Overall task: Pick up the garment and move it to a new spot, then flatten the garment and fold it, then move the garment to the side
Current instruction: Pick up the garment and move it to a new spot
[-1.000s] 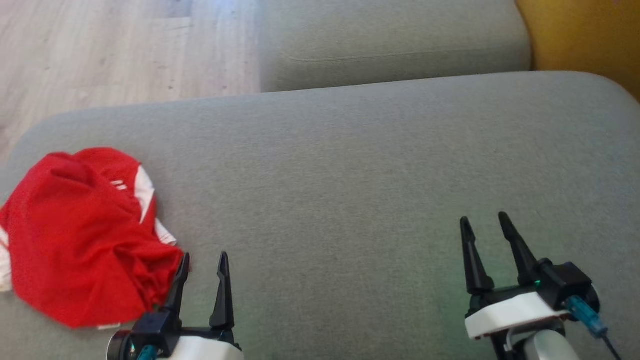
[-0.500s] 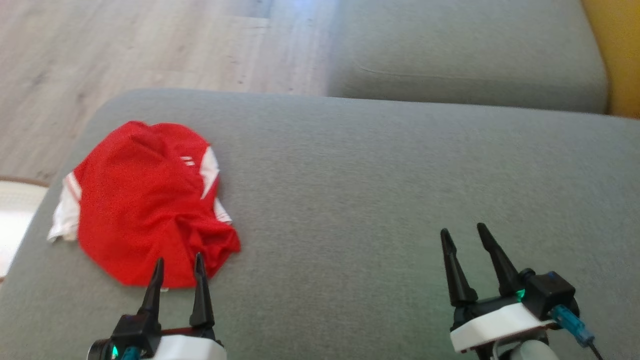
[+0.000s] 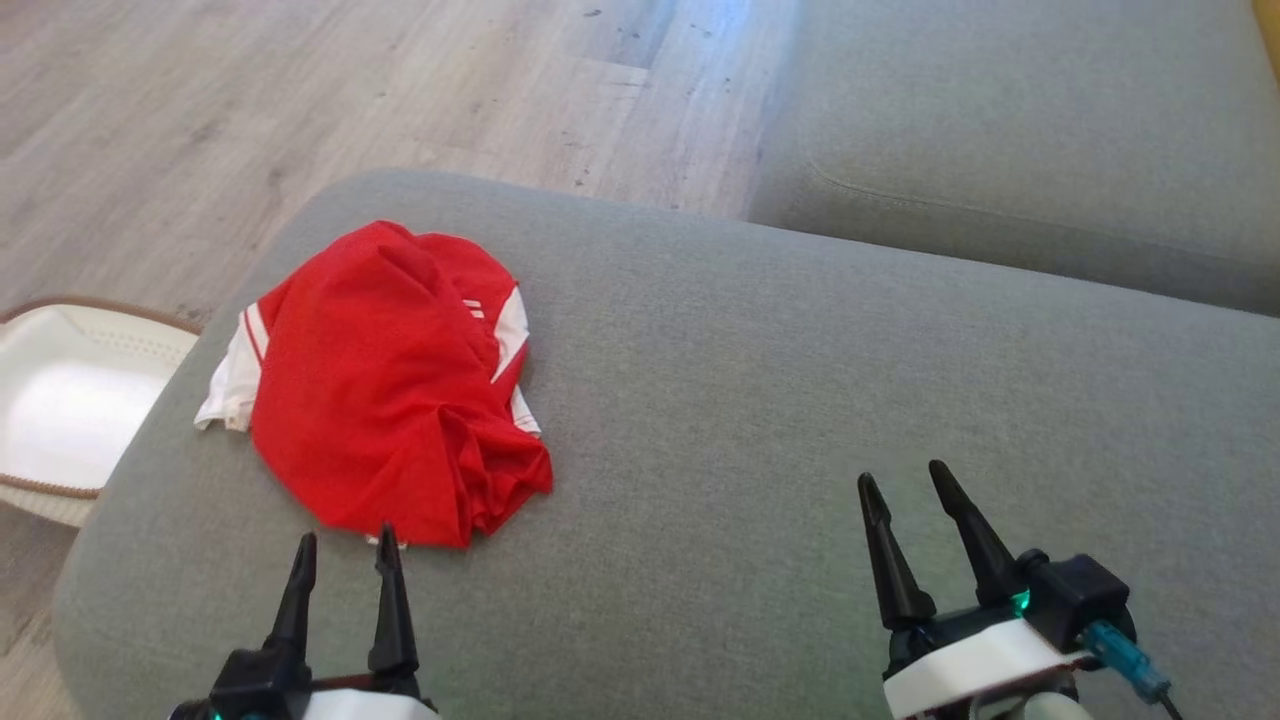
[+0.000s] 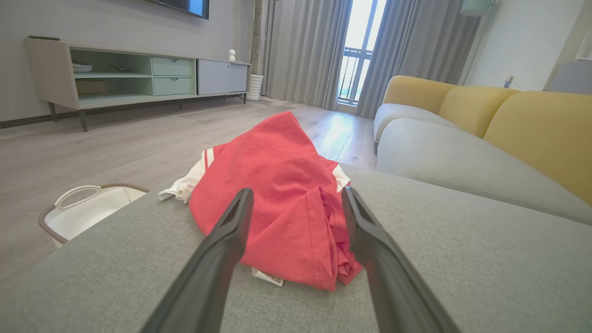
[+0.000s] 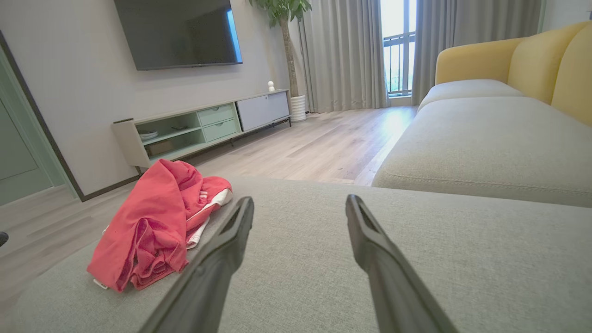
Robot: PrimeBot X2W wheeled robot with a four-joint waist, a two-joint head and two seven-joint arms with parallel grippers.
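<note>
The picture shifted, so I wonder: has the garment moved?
No. The garment lies by the same left corner of the cushion; the view itself shifted.

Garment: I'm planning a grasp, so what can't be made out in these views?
Garment: front or back, head view; its crumpled folds hide this.
Label at its near edge: left wrist view; print too small, partly tucked under the cloth.
White basket: head view; cut off by the left edge and the cushion.

Grey sofa cushions (image 3: pixel 800 400), wood floor (image 3: pixel 300 100), wall-mounted TV (image 5: pixel 178 30), mint console (image 5: pixel 203 127), grey curtains (image 5: pixel 342 55), bright window (image 5: pixel 395 46).
</note>
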